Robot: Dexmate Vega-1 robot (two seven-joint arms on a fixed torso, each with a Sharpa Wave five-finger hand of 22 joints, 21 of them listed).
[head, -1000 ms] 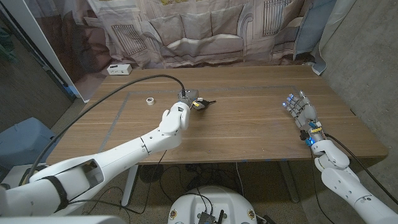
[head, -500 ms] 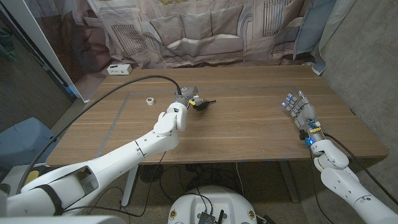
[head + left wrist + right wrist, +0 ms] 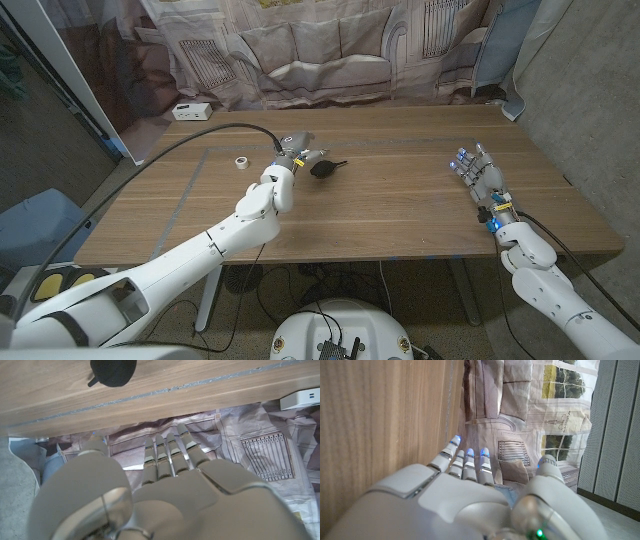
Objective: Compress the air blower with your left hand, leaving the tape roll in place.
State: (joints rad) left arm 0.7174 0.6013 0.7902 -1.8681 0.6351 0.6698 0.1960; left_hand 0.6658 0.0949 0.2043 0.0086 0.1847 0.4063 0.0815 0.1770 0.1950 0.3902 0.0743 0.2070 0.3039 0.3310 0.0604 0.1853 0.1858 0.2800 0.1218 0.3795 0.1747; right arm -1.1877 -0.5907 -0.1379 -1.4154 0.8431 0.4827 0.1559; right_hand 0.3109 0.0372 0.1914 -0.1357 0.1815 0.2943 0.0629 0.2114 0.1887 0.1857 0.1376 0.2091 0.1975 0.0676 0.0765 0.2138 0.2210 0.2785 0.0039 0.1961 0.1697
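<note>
The black rubber air blower (image 3: 325, 167) is seen just beyond the left hand's (image 3: 290, 152) spread, empty fingers (image 3: 169, 455); the small white tape roll (image 3: 241, 161) sits apart on the wooden bench (image 3: 400, 200).

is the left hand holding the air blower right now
No, in the head view the left hand is open beside the black air blower, which lies free on the table.

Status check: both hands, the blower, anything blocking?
Left hand open beside air blower, not gripping. Right hand open, idle. Tape roll apart, untouched. Nothing blocking.
</note>
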